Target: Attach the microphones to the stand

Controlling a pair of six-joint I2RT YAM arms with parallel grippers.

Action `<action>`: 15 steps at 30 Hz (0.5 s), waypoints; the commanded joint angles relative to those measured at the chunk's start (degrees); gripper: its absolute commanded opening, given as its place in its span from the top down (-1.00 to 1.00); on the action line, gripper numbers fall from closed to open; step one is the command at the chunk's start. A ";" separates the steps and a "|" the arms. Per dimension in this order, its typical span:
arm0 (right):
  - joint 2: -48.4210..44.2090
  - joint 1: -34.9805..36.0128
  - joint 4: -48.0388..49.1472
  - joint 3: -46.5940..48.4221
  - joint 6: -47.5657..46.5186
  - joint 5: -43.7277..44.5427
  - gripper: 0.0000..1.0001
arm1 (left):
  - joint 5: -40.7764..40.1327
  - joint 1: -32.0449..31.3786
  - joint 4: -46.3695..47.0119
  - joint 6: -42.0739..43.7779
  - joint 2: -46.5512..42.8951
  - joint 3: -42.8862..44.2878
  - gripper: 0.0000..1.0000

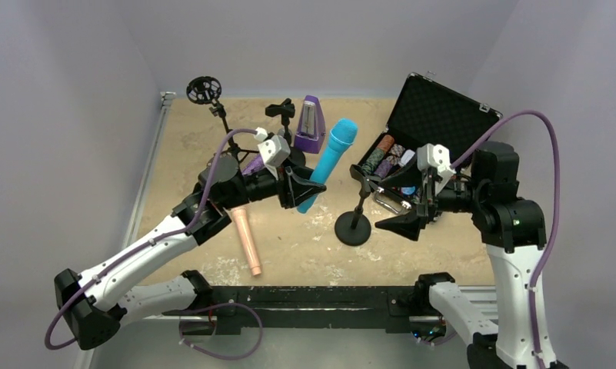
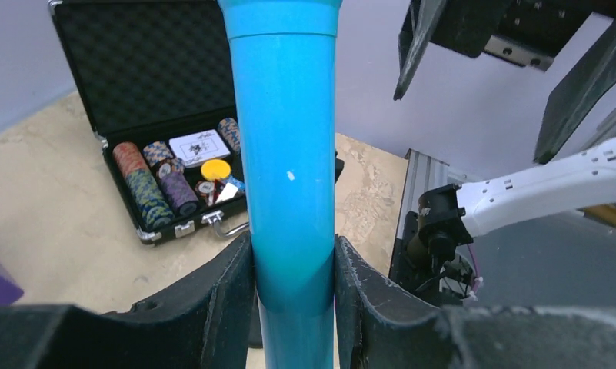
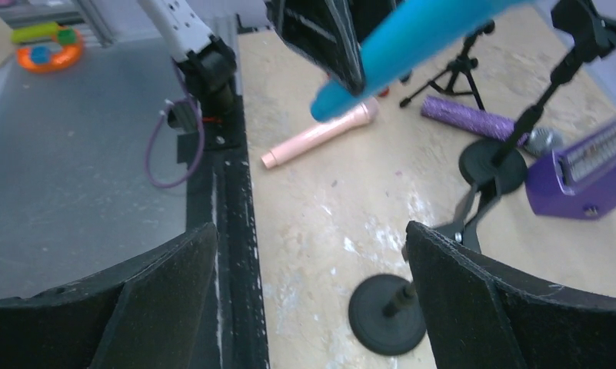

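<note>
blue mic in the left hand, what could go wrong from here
The left hand grips the blue microphone near its tail, so the long head end could pivot or slip in the grip. The stand has a small round base, and the right hand is open near it, not holding it; pushing the microphone in could tip it.

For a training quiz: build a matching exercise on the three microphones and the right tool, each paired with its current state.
Column 1
1. blue microphone
2. pink microphone
3. purple microphone
4. right tool

Column 2
A. open, holding nothing
B. lying on the table near the tripod stand
C. clamped in the left tool, off the table
D. lying nearest the table's front edge

Pairs: 1-C, 2-D, 3-B, 4-A
</note>
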 commanded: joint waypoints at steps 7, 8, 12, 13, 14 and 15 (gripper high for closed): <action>6.40 5.76 53.79 0.91 53.89 -1.87 -0.90 | 10.22 -0.10 9.97 4.65 5.62 6.91 1.00; 7.33 6.16 56.30 1.09 57.25 -0.85 -0.90 | 10.47 -0.11 11.19 3.82 6.09 6.86 1.00; 10.86 7.40 59.22 3.74 64.54 3.18 -0.87 | 11.30 -0.10 16.18 0.96 7.89 7.02 1.00; 11.58 7.98 60.01 4.02 65.55 3.76 -0.87 | 11.86 -0.18 16.89 0.21 8.57 7.28 1.00; 12.16 8.65 60.20 4.66 65.86 4.29 -0.86 | 12.27 -0.19 17.46 -0.50 9.22 7.54 1.00; 12.81 9.55 59.94 5.34 65.67 4.61 -0.86 | 12.56 -0.26 17.80 -1.02 9.82 7.82 1.00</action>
